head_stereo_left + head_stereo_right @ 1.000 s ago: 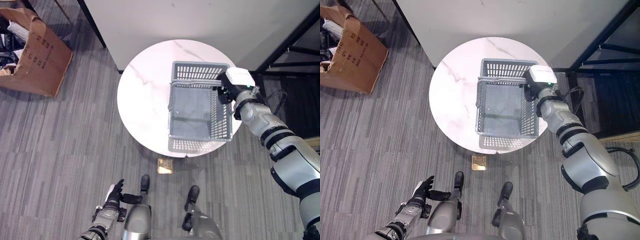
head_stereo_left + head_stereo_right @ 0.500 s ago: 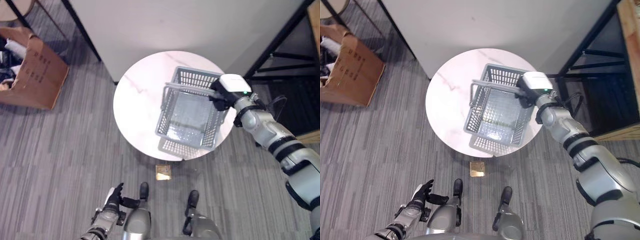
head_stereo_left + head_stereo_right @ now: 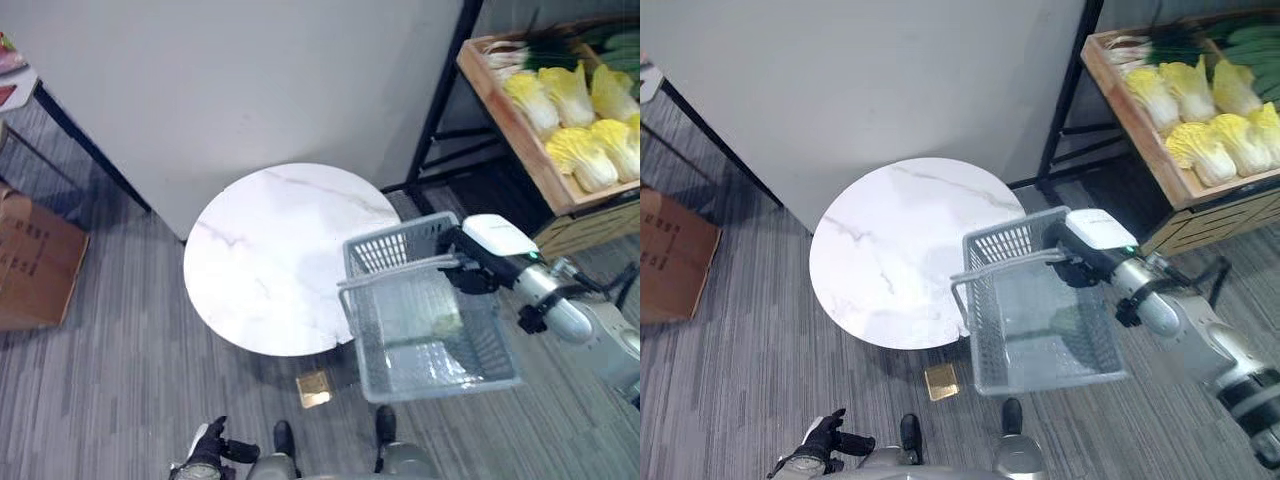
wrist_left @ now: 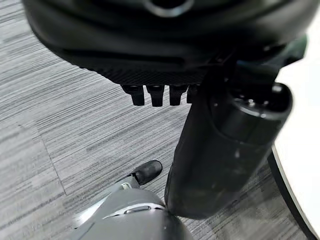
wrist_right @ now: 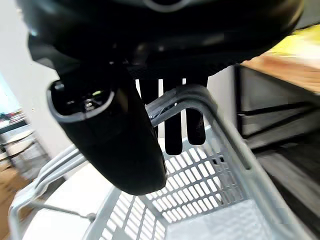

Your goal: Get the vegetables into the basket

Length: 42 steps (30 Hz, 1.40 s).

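Left eye view, step: I judge this is the carry. My right hand (image 3: 478, 262) holds the grey basket (image 3: 425, 320) by its handle, clear of the round table (image 3: 275, 255), just past the table's right edge over the carpet.
Left eye view, vegetables: yellow cabbages (image 3: 575, 100) lie in a wooden crate (image 3: 520, 130) on the dark rack, well beyond the table's far right edge. The basket looks empty.
Left eye view, left hand: my left hand (image 3: 208, 450) hangs low by the near floor, idle.
Right eye view, room: open carpet lies between basket and rack. The table's right edge is just beside the basket's left wall, and the rack's black upright (image 3: 1065, 90) stands near its far corner.
Right eye view, floor: a small gold square (image 3: 941, 381) lies on the carpet under the table's near edge.
Left wrist view, hand state: my left fingers (image 4: 155, 95) point straight out, relaxed, holding nothing.
Right wrist view, hand state: my fingers (image 5: 172, 125) hook over the basket's handle, thumb on the near side; I am clamped on it.
Next move: I judge the basket needs bringing near the crate, keeping it off the upright, before any cabbage goes in.
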### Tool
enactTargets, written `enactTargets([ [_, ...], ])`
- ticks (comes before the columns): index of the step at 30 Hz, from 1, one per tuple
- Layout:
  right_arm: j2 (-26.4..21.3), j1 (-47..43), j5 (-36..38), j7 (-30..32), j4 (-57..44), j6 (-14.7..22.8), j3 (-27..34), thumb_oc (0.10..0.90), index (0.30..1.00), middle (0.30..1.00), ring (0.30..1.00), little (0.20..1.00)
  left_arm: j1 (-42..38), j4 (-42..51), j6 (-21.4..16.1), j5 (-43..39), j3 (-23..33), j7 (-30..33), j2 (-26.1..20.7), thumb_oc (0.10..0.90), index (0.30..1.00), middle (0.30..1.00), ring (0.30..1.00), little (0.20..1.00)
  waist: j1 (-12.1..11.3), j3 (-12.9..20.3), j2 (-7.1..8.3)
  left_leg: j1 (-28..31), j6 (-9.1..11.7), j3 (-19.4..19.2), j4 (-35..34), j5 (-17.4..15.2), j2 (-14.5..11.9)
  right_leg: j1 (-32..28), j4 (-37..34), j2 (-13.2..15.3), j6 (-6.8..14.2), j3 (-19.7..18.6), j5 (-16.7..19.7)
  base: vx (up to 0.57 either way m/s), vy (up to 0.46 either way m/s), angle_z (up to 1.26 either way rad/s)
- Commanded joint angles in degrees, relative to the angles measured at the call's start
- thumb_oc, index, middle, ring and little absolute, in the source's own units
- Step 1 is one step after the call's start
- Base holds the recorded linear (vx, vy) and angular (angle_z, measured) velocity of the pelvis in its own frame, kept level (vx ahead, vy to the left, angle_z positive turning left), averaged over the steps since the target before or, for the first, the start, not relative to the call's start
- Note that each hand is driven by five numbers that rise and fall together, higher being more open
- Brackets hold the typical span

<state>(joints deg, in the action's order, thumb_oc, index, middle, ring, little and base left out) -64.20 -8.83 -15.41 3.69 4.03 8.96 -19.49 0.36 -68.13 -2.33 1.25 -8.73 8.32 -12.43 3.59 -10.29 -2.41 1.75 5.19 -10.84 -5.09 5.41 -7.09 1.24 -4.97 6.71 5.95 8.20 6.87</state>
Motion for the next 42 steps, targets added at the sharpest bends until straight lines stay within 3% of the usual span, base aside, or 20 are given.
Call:
enactTargets([
  [1, 1.47, -4.91, 0.70, 4.16, -6.58, 4.61, 9.87, 0.400, 0.300, 0.300, 0.300, 0.300, 0.34, -2.91, -0.56, 0.97, -2.11, -1.59, -2.20, 0.900, 1.000, 1.000, 1.000, 1.000, -2.09, 3.29, 4.13, 1.95, 0.44, -0.47, 0.09, -2.70, 0.51, 0.78, 0.31, 4.25, 5.21, -1.50, 2.35, 0.03, 0.103, -0.19],
  [3, 3.97, 1.65, 0.90, 4.90, -6.16, 4.60, 15.83, 0.400, 0.300, 0.300, 0.300, 0.300, 1.06, 0.95, -1.72, -0.90, -2.00, -4.02, -2.97, 0.900, 1.000, 1.000, 1.000, 1.000, -0.46, 1.93, 4.48, 1.52, -0.55, -1.93, 3.95, -4.77, 1.35, 2.16, 2.93, 5.06, 5.60, -3.58, 2.25, -0.03, 0.144, -0.36],
  [6, 8.14, 6.64, 2.46, 5.25, -5.10, 4.41, 20.34, 0.400, 0.300, 0.300, 0.300, 0.300, 1.35, 3.97, -2.76, -2.27, -2.84, -6.30, -4.54, 0.900, 1.000, 1.000, 1.000, 1.000, 1.17, 1.09, 4.75, 2.04, -1.82, -4.02, 3.29, -5.52, 2.70, 4.84, 5.51, 5.81, 7.18, -6.05, 3.41, -0.07, 0.185, -0.48],
  [8, 10.05, 9.33, 2.68, 5.54, -4.64, 4.21, 22.77, 0.400, 0.300, 0.300, 0.300, 0.300, 1.32, 5.04, -3.08, -3.07, -2.12, -6.88, -5.40, 0.900, 1.000, 1.000, 1.000, 1.000, 2.38, 0.63, 5.26, 2.59, -2.41, -5.51, 2.19, -5.59, 3.75, 6.50, 5.49, 6.42, 8.57, -7.82, 6.79, -0.09, 0.150, -0.39],
  [9, 11.29, 9.61, 1.99, 6.03, -3.82, 3.79, 23.44, 0.400, 0.300, 0.300, 0.300, 0.300, 0.84, 5.35, -3.20, -2.99, -1.59, -6.49, -6.21, 0.900, 1.000, 1.000, 1.000, 1.000, 3.26, -0.15, 5.47, 2.70, -2.53, -7.10, 1.71, -5.54, 4.11, 8.15, 5.22, 6.25, 9.05, -9.32, 10.25, -0.18, 0.114, -0.68],
  [14, 13.05, 10.10, 1.48, 7.06, -2.86, 3.49, 24.33, 0.400, 0.300, 0.300, 0.300, 0.300, -0.60, 6.13, -3.23, -2.23, -1.35, -6.21, -8.44, 0.900, 1.000, 1.000, 1.000, 1.000, 2.74, -1.22, 4.79, 1.40, -2.81, -11.40, 0.40, -4.14, 2.79, 9.23, 8.29, 7.52, 8.19, -2.29, 6.62, -0.16, 0.055, -0.68],
  [15, 12.96, 10.26, 1.06, 6.84, -2.57, 3.50, 24.37, 0.400, 0.300, 0.300, 0.300, 0.300, -0.42, 6.87, -3.22, -2.38, -0.77, -6.27, -9.25, 0.900, 1.000, 1.000, 1.000, 1.000, 1.85, -0.88, 4.46, 0.57, -2.61, -13.72, 0.18, -3.25, 1.67, 7.65, 10.78, 8.75, 7.27, 3.70, 4.07, -0.19, 0.043, -0.49],
  [16, 12.73, 10.26, 0.73, 6.74, -2.49, 3.44, 24.27, 0.400, 0.300, 0.300, 0.300, 0.300, -0.14, 7.70, -3.21, -2.63, -0.60, -6.42, -9.68, 0.900, 1.000, 1.000, 1.000, 1.000, 1.44, -0.79, 4.28, 0.44, -2.72, -14.89, 0.27, -3.00, 1.31, 6.73, 12.91, 9.38, 6.98, 6.02, 2.80, -0.10, 0.067, -0.71],
  [17, 12.60, 10.18, 0.77, 6.63, -2.62, 3.53, 24.24, 0.400, 0.300, 0.300, 0.300, 0.300, 0.19, 8.00, -3.21, -2.89, -0.45, -6.52, -9.88, 0.900, 1.000, 1.000, 1.000, 1.000, 1.20, -0.34, 4.10, 0.80, -2.19, -14.67, 0.30, -4.18, 1.17, 5.64, 13.02, 9.44, 7.47, 6.06, 1.34, -0.03, 0.044, -0.76],
  [20, 12.72, 9.50, 0.62, 6.35, -2.12, 3.51, 23.33, 0.400, 0.300, 0.300, 0.300, 0.300, 0.76, 8.48, -3.11, -3.25, -0.48, -7.05, -10.13, 0.900, 1.000, 1.000, 1.000, 1.000, 0.24, 0.26, 4.52, 0.89, -2.14, -17.25, 0.65, -3.78, 0.87, 3.59, 14.99, 10.18, 7.59, 7.97, 0.39, -0.03, -0.018, -0.54],
  [25, 12.86, 9.08, 0.37, 6.10, -2.56, 3.47, 22.34, 0.400, 0.300, 0.300, 0.300, 0.300, 1.29, 8.52, -2.90, -3.61, 0.28, -7.91, -10.11, 0.900, 1.000, 1.000, 1.000, 1.000, -0.66, 0.90, 5.12, 1.51, -1.09, -21.33, 1.25, -2.74, 0.14, 1.17, 9.62, 8.81, 7.77, 10.92, 0.37, 0.00, -0.113, -0.57],
  [30, 12.26, 10.52, 0.09, 5.84, -3.55, 3.48, 23.26, 0.400, 0.300, 0.300, 0.300, 0.300, 1.02, 7.85, -2.85, -3.16, 0.32, -8.18, -9.45, 0.900, 1.000, 1.000, 1.000, 1.000, 0.40, 0.68, 4.27, 1.45, 0.46, -22.10, 2.03, -1.50, -1.76, 0.52, 6.32, 6.31, 6.60, 10.40, -1.53, 0.03, -0.145, -0.30],
  [35, 11.68, 13.48, 0.42, 5.63, -5.22, 3.65, 25.59, 0.400, 0.300, 0.300, 0.300, 0.300, 0.15, 7.00, -2.66, -3.62, 0.38, -7.89, -7.94, 0.900, 1.000, 1.000, 1.000, 1.000, 2.28, -0.57, 2.02, 1.41, 3.04, -22.50, 2.21, 1.50, -5.04, 0.85, 6.03, 3.30, 4.69, 8.93, -3.61, 0.03, -0.198, -0.20],
  [38, 11.35, 14.54, 0.00, 5.90, -5.42, 3.62, 26.51, 0.400, 0.300, 0.300, 0.300, 0.300, -0.29, 7.11, -2.49, -3.73, 0.47, -7.68, -7.40, 0.900, 1.000, 1.000, 1.000, 1.000, 2.76, -0.97, 1.55, 1.07, 4.21, -22.54, 4.16, 1.71, -6.86, 0.54, 5.55, 2.09, 3.83, 8.64, -4.26, 0.05, -0.217, -0.19],
  [39, 11.11, 14.58, -0.41, 6.34, -5.35, 3.74, 26.55, 0.400, 0.300, 0.300, 0.300, 0.300, -0.55, 7.50, -2.60, -4.13, 0.68, -7.40, -7.21, 0.900, 1.000, 1.000, 1.000, 1.000, 2.66, -1.59, 1.78, -0.17, 5.20, -21.27, 9.07, 1.52, -8.61, -0.05, 4.96, 1.03, 2.84, 7.90, -4.99, 0.07, -0.207, -0.16],
  [40, 10.72, 14.33, -0.37, 6.37, -5.04, 3.79, 26.34, 0.400, 0.300, 0.300, 0.300, 0.300, -0.47, 8.40, -2.83, -4.86, 0.68, -7.18, -7.12, 0.900, 1.000, 1.000, 1.000, 1.000, 2.07, -2.14, 1.67, -0.92, 5.46, -18.05, 10.42, 2.06, -8.51, -0.49, 4.51, 0.33, 2.50, 6.97, -5.21, 0.01, -0.247, -0.13],
  [41, 10.42, 13.69, -0.34, 6.39, -4.60, 3.83, 25.74, 0.400, 0.300, 0.300, 0.300, 0.300, -0.48, 8.81, -2.94, -5.60, 0.86, -6.86, -6.89, 0.900, 1.000, 1.000, 1.000, 1.000, 1.12, -2.78, 1.76, -2.52, 4.46, -14.26, 10.64, 3.40, -7.42, 0.06, 4.48, -0.08, 1.77, 6.52, -4.37, -0.01, -0.113, -0.29],
  [42, 10.16, 13.05, -0.38, 6.59, -4.07, 3.85, 25.33, 0.400, 0.300, 0.300, 0.300, 0.300, -0.50, 9.03, -2.98, -6.34, 0.85, -6.68, -6.54, 0.900, 1.000, 1.000, 1.000, 1.000, 0.13, -2.87, 2.06, -4.32, 3.67, -8.92, 9.62, 2.40, -5.26, 0.27, 4.14, -0.08, 1.77, 5.25, -4.23, -0.05, -0.072, -0.50],
])
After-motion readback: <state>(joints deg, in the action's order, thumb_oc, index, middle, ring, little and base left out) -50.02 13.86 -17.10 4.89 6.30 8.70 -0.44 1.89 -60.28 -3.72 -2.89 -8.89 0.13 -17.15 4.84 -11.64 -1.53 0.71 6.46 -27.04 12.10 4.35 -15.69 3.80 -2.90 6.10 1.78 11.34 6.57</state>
